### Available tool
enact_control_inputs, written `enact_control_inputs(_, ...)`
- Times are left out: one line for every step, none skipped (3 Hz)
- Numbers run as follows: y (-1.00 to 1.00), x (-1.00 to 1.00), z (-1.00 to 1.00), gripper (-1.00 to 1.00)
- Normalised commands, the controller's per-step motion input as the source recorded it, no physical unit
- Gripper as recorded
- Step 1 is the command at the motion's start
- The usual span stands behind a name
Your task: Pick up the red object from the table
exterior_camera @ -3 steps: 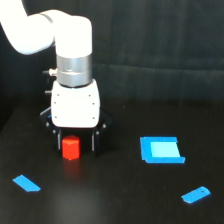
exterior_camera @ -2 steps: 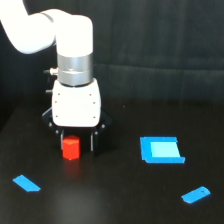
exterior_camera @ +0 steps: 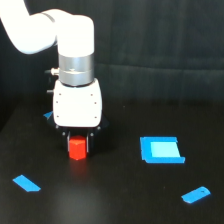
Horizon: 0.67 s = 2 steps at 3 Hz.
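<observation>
Now the gripper (exterior_camera: pixel 78 145) sits low over the bench (exterior_camera: pixel 115 200), jaws clamped on either side of the red block (exterior_camera: pixel 77 149); blue square (exterior_camera: pixel 161 150) well apart.

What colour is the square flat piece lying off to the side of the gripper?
Blue, with a lighter cyan centre: the square flat piece, clearest in the exterior view.

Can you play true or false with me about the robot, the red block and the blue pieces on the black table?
1. The red object sits right under the gripper. True.
2. The blue square piece is stacked on the red object. False: it lies apart, toward the exterior view's right.
3. The table is white. False: it is black.
4. A small blue piece lies near the exterior view's left edge. True.
</observation>
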Motion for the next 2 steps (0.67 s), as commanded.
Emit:
enact_control_inputs(-0.01, 0.27, 0.1, -0.98)
enact_control_inputs(-0.05, 0.18, 0.93, -0.97)
